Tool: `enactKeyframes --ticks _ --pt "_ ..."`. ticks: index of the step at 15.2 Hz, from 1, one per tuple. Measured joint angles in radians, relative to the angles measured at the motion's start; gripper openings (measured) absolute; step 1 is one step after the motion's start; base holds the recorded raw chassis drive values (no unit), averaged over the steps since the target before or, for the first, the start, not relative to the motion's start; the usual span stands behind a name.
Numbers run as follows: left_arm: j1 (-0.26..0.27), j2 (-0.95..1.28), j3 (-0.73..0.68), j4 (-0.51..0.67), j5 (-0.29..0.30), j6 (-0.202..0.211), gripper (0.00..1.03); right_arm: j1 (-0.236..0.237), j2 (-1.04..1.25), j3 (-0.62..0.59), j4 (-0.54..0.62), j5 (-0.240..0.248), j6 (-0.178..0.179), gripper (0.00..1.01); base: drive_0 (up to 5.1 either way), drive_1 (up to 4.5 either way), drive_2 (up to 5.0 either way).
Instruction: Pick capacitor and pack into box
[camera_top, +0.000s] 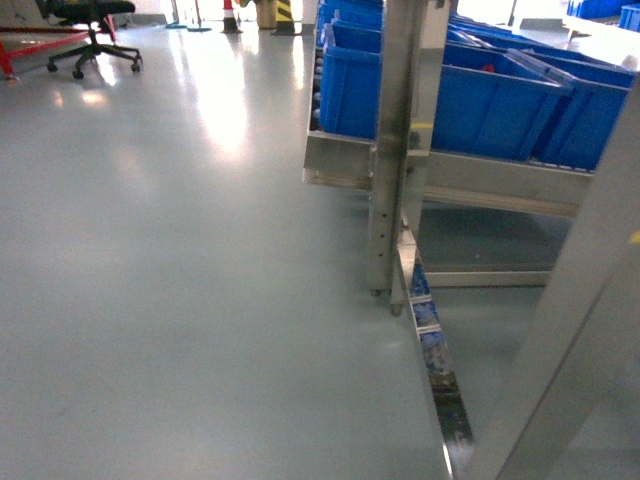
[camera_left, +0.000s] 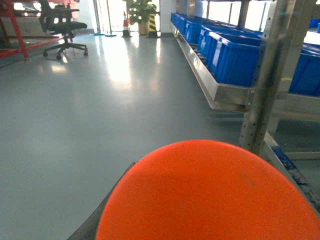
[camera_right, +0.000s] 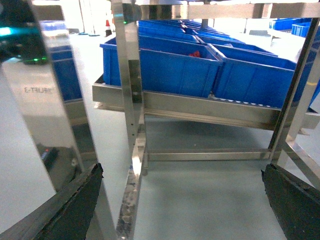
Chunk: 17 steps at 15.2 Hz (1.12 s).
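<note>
From the head camera I see a grey floor (camera_top: 180, 280) and, on the right, a steel rack (camera_top: 395, 160) whose sloping shelf carries a row of blue bins (camera_top: 480, 100). An upright of the rack stands in the middle of that view, and a low rail runs from its foot toward the bottom edge. An office chair (camera_top: 90, 35) sits at the far left, with a traffic cone (camera_top: 230, 15) beyond it. Neither arm shows in this view.

My left wrist camera is partly blocked by a round orange shape (camera_left: 205, 195) filling the bottom of the view; I cannot tell what the left claw is doing. Past it lie the same floor, the chair and the bins along the rack.

On the right wrist camera, the right claw (camera_right: 182, 205) is spread wide, one dark finger (camera_right: 75, 207) at each lower corner, nothing between them. It faces the rack's lower frame under the bins.

I cannot find the pink box or any capacitor in any view.
</note>
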Motion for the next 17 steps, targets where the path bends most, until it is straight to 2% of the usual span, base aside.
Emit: enactKeyframes --ticks 17 --pt "0.0 0.0 0.0 0.002 -0.001 0.0 0.43 0.0 0.0 0.0 0.001 0.0 0.0 0.98 -4.9 2.52 2.4"
